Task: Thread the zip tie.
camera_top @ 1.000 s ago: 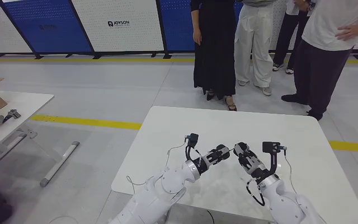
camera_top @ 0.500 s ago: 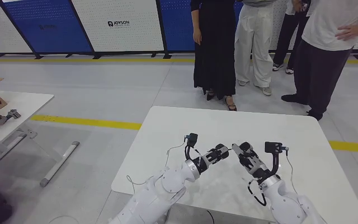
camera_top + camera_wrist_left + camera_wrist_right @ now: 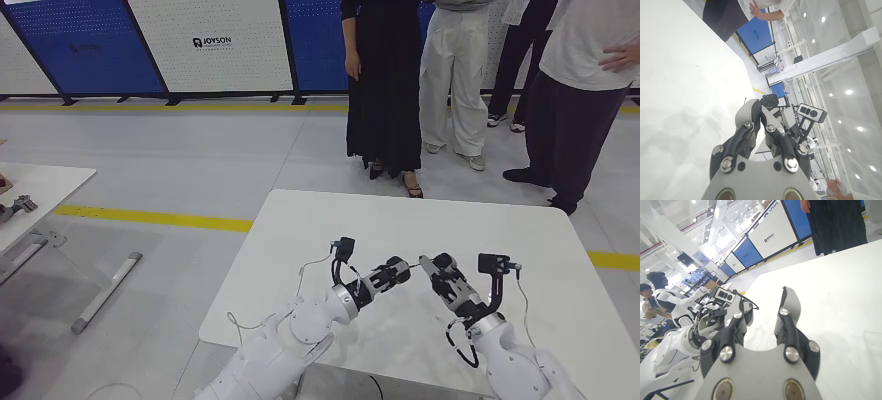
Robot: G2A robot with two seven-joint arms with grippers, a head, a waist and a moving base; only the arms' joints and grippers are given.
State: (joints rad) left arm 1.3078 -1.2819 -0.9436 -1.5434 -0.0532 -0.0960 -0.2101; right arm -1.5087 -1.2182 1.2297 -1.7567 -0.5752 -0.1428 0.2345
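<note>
Bright, even indoor light, all from overhead. Top view: the white table [image 3: 400, 220] reads as near-flat white w/ little texture. The grey floor [image 3: 200, 160], from 9 to 12 o'clock of the table, is evenly lit w/ a faint sheen and no hard shadows. Left wrist view: round ceiling lamps [image 3: 849, 92] flare w/ soft halos, and the table top washes out to pure white farther from the cam. Right wrist view: more lamps overhead, and part of the ceiling is blown out. The thin zip tie [image 3: 751, 303] shows as a dark line vs. the pale background. Both wrist views have wide-angle stretch, so straight lines lean & spread toward the edges.
</note>
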